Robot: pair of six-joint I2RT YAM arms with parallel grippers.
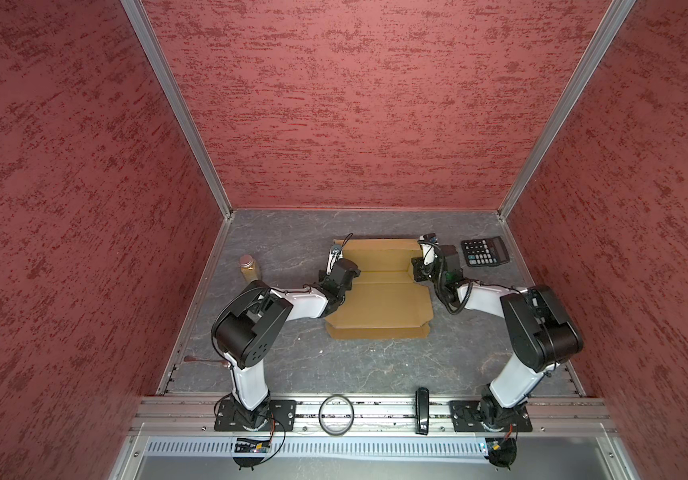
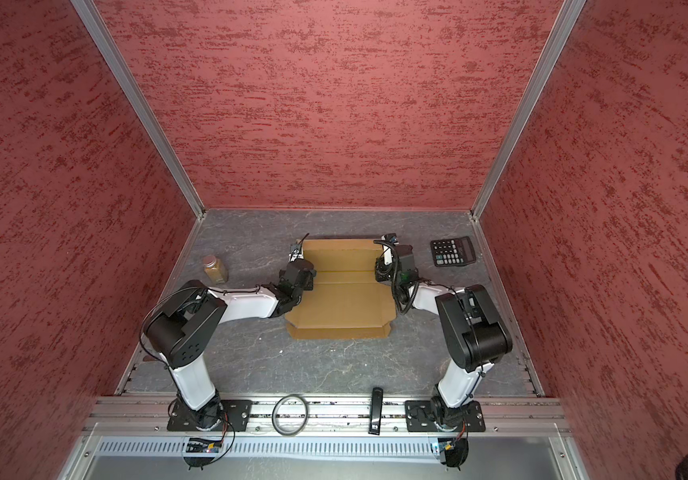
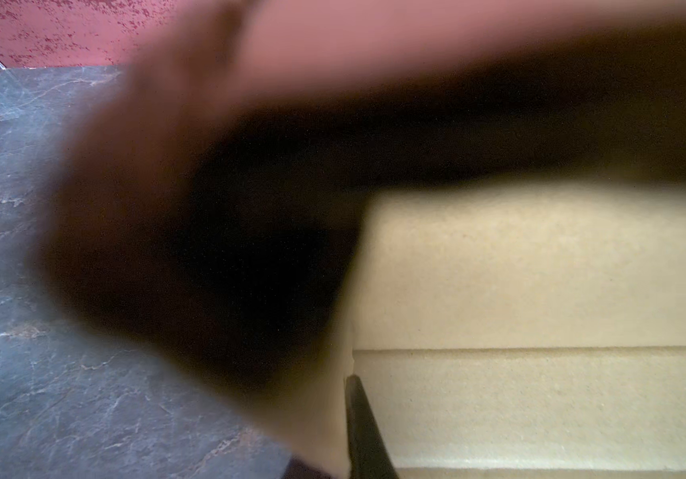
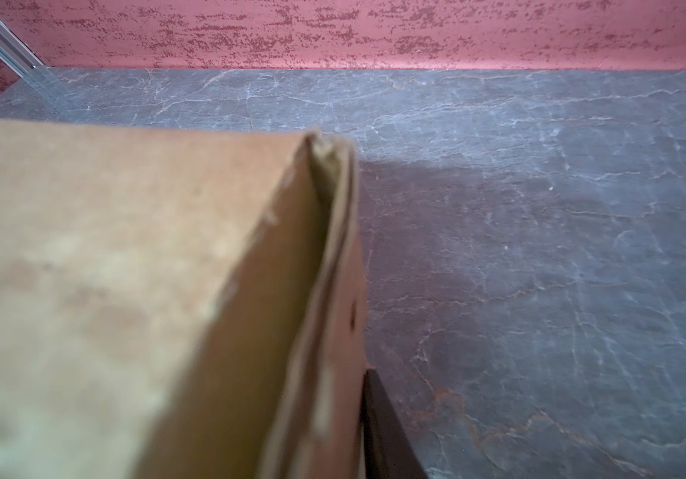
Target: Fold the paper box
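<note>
There's the paper box [image 1: 379, 299] in the middle of the table [image 1: 292, 365], half formed: far walls up, near flap lying flat. Now the left gripper [image 1: 344, 272] is down on the left wall, pinched tight on the cardboard, one dark finger [image 3: 360, 419] pressed against it. Over at the right wall, the right gripper [image 1: 420, 270] has a finger [image 4: 382, 431] just beside the doubled cardboard; clamped or not, cannot tell. The calculator [image 1: 484, 251] sits off to the right

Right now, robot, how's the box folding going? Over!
Left jaws shut on paper box left wall. Right jaws pinching right wall. Far walls raised, near panel flat. Calculator, jar off to the sides.
</note>
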